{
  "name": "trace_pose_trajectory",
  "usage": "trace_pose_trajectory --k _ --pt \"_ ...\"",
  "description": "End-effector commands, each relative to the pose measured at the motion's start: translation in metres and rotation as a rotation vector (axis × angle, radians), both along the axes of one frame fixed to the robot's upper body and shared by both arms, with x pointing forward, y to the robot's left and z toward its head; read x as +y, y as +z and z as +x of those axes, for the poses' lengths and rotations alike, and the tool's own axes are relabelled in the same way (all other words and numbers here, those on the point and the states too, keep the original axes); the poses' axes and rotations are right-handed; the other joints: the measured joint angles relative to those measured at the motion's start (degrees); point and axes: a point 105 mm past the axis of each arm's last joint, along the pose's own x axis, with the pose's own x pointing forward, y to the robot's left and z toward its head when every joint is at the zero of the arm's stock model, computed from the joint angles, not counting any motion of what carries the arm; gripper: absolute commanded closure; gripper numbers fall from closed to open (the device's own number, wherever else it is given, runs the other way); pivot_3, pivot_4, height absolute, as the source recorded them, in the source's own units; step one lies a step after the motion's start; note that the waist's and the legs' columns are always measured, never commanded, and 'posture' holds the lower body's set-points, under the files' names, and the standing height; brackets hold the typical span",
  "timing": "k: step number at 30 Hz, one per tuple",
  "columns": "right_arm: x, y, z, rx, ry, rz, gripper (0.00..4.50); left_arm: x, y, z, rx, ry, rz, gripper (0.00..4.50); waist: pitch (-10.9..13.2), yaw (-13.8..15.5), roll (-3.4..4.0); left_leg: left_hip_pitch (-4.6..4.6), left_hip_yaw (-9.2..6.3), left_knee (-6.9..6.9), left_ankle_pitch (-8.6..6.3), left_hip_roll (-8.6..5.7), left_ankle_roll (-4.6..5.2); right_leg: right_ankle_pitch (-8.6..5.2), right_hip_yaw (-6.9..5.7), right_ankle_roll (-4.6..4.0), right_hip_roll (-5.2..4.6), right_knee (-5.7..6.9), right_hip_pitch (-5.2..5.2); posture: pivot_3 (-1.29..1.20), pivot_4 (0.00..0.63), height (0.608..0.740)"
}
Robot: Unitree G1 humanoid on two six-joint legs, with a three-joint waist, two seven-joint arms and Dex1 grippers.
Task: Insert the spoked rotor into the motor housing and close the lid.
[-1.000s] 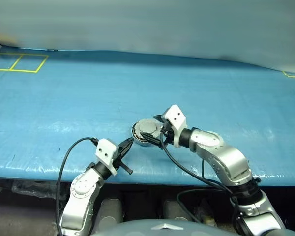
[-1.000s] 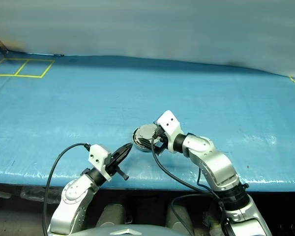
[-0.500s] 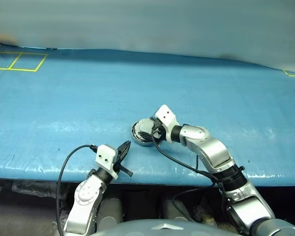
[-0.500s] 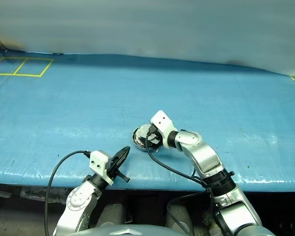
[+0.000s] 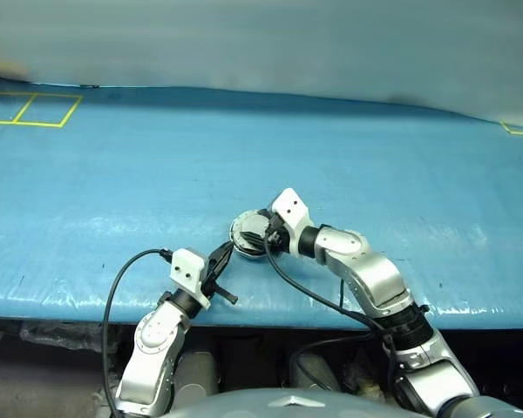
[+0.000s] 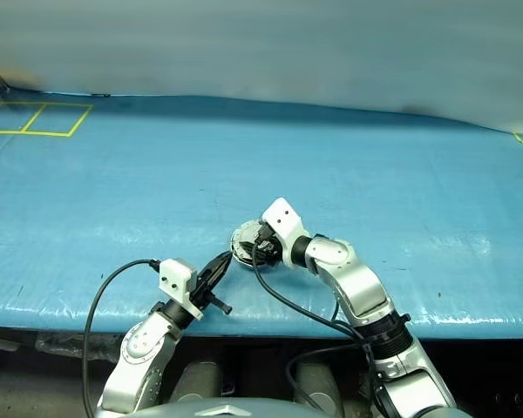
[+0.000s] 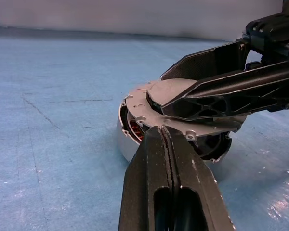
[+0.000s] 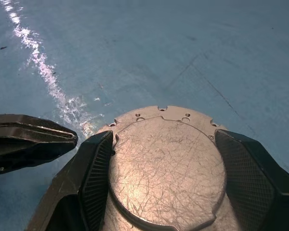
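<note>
The motor housing sits on the blue table near its front edge, with copper windings showing under the raised side of the lid. The plain grey lid lies over it, slightly tilted, its round boss facing up. My right gripper reaches in from the right, and its fingers press against both sides of the boss. My left gripper is shut and empty, its tip just short of the housing's near wall. The spoked rotor is hidden.
The blue sheet covers the table, whose front edge runs just behind both wrists. Yellow tape squares mark the far left corner, and a yellow mark the far right. A black cable loops from my left wrist.
My right gripper's fingers have drawn in around the lid's boss. The left gripper has stayed shut beside the housing.
</note>
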Motion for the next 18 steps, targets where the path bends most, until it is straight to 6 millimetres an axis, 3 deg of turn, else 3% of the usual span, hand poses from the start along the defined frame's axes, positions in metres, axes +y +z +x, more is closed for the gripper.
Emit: trace_pose_trajectory --k 1,8,18 --pt "0.007 0.015 -0.003 -0.061 0.016 0.030 1.47 -0.003 0.005 -0.001 -0.021 -0.011 -0.010 4.50 0.00 -0.01 0.00 0.00 0.00 0.00 0.00 0.00 0.00 0.00 0.00 0.00 -0.01 0.00 0.00 0.00 0.150 0.740" --pt "0.003 -0.003 0.000 -0.023 0.011 0.003 1.47 0.002 -0.003 -0.010 -0.010 -0.013 0.044 4.50 0.01 -0.04 0.01 -0.01 0.02 -0.05 0.00 0.00 -0.01 -0.01 0.01 -0.01 -0.04 -0.04 -0.04 0.00 0.150 0.740" --pt "0.004 -0.011 0.009 -0.009 0.039 -0.006 1.47 0.015 -0.007 -0.016 0.016 0.022 0.061 4.50 0.01 -0.23 0.03 -0.01 0.05 -0.15 -0.01 0.03 -0.02 -0.01 0.03 -0.02 -0.27 -0.12 -0.09 0.00 0.150 0.740"
